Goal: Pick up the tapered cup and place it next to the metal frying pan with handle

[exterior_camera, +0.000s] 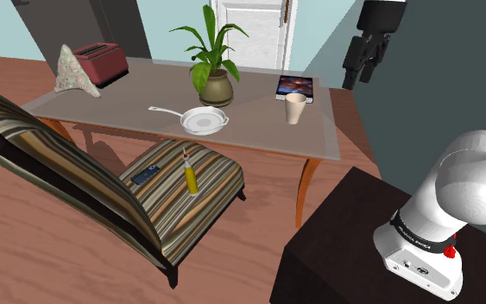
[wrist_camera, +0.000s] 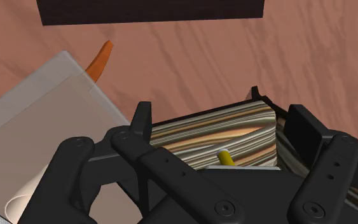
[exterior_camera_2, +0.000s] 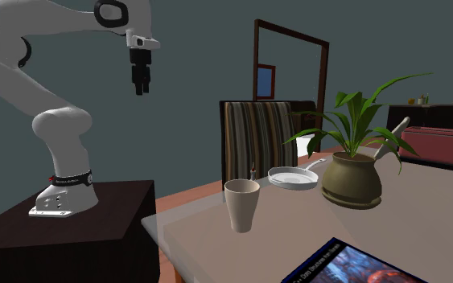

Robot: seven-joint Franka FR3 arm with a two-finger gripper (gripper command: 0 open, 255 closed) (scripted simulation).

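Black pincer spread, pinching nothing, high in the air beyond the end of the table nearest the stand. Tapered beige cup upright near that end, just beside a book at the corner. Frying pan well apart, mid-table by the edge facing the striped chair, near a potted plant.

White arm, dark joints, black fingers

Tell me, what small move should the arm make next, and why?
Probably lower the open pincer toward the cup: the pincer hangs high, well clear of it, while the cup stands untouched by the book, apart from the frying pan.
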